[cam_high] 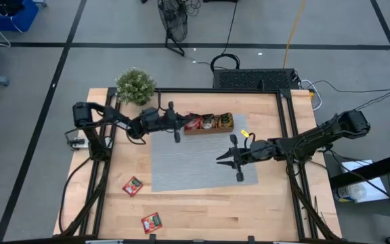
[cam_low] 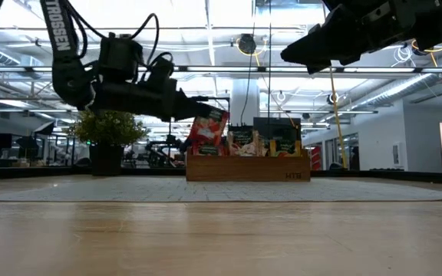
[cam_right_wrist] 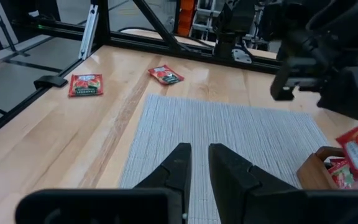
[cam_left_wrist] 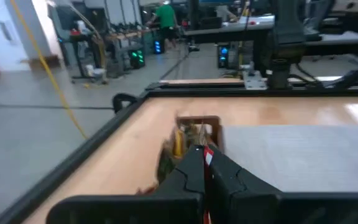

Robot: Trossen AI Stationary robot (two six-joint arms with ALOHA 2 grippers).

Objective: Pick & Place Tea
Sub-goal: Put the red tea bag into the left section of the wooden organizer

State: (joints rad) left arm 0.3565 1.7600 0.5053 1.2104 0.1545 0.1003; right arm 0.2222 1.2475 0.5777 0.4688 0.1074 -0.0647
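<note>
The wooden tabletop [cam_high: 202,210] carries a grey ribbed mat [cam_high: 195,163], with a potted plant [cam_high: 135,86] at its far left corner. At the mat's far edge stands a brown wooden tray [cam_high: 223,130] filled with tea packets. The left hand [cam_high: 176,126] hangs just beside the tray's left end, clamped on a red tea packet [cam_low: 208,129]. The right hand [cam_high: 234,160] hovers above the mat, fingers slightly apart, holding nothing. Two more red packets [cam_high: 133,185] [cam_high: 152,222] lie on bare wood near the front left.
</note>
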